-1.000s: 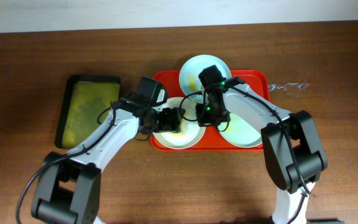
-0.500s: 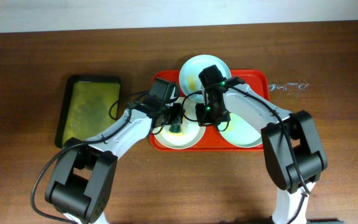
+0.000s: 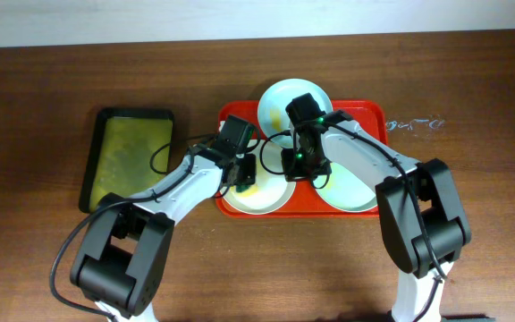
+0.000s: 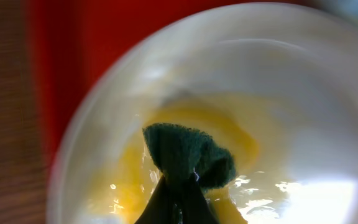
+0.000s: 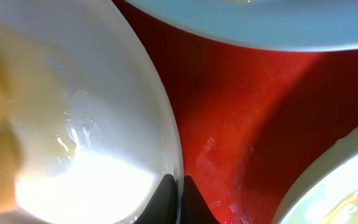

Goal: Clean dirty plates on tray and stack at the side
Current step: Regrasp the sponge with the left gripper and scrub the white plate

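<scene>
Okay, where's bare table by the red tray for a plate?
Bare table: right of the red tray; in front, between left arm and right arm. Left arm crosses the gap to the dark tray. Tray itself is crowded.

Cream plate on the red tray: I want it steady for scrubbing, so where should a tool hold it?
Pinch the cream plate by its raised right rim, coming from the right: the plate is shallow, so only its thin lip can be pinched, and the sponge covers the middle. The right tool grips there.
</scene>
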{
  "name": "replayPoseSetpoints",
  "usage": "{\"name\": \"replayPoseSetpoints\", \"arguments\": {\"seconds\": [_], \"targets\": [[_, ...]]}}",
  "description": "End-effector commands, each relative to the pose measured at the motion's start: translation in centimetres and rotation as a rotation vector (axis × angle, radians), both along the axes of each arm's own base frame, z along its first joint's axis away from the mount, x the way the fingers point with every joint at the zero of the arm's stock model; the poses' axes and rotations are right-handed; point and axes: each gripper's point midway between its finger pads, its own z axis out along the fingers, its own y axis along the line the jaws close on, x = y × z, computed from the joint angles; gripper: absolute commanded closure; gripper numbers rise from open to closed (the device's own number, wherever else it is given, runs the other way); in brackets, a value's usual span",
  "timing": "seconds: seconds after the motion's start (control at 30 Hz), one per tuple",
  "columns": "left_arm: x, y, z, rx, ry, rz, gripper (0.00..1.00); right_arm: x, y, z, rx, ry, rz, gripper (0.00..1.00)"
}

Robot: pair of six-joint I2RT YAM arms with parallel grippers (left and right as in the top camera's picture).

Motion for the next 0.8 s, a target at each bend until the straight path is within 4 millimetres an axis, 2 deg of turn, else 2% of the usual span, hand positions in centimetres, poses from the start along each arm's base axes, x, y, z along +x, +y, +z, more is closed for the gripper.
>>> {"name": "replayPoseSetpoints", "arguments": {"seconds": [0.0, 0.07, 0.13, 0.3, 0.4, 0.5, 0.57, 0.6, 0.67, 0.77], "targets": [[0.9, 4.8, 0.6, 0.256, -0.046, 0.086, 1.0, 0.1, 0.3, 0.1, 0.004, -0.008, 0.021, 0.96], [1.4, 4.5, 1.5, 0.253, -0.056, 0.088, 1.0, 0.1, 0.3, 0.1, 0.004, -0.008, 0.021, 0.96], [2.0, 3.5, 2.4, 0.207, -0.061, 0.077, 1.0, 0.1, 0.3, 0.1, 0.004, -0.007, 0.021, 0.96], [0.9, -2.0, 2.4, -0.095, 0.034, 0.022, 1.0, 0.2, 0.4, 0.1, 0.005, -0.012, 0.021, 0.96], [0.9, -2.0, 1.5, -0.095, 0.034, 0.02, 1.0, 0.2, 0.4, 0.1, 0.005, -0.011, 0.021, 0.96], [0.6, -1.9, -0.8, -0.075, 0.069, 0.022, 1.0, 0.3, 0.3, 0.1, 0.002, -0.014, 0.02, 0.96], [0.7, -0.5, -2.6, 0.007, 0.074, 0.045, 1.0, 0.3, 0.4, 0.1, 0.003, -0.016, 0.02, 0.96], [0.8, 1.0, -3.0, 0.087, 0.062, 0.072, 1.0, 0.3, 0.4, 0.1, 0.003, -0.016, 0.021, 0.96], [0.8, 3.9, -2.7, 0.239, 0.037, 0.117, 1.0, 0.3, 0.4, 0.1, 0.003, -0.017, 0.021, 0.96], [0.6, 6.8, -1.4, 0.396, 0.002, 0.156, 1.0, 0.4, 0.1, 0.1, -0.011, -0.022, 0.018, 0.96]]}}
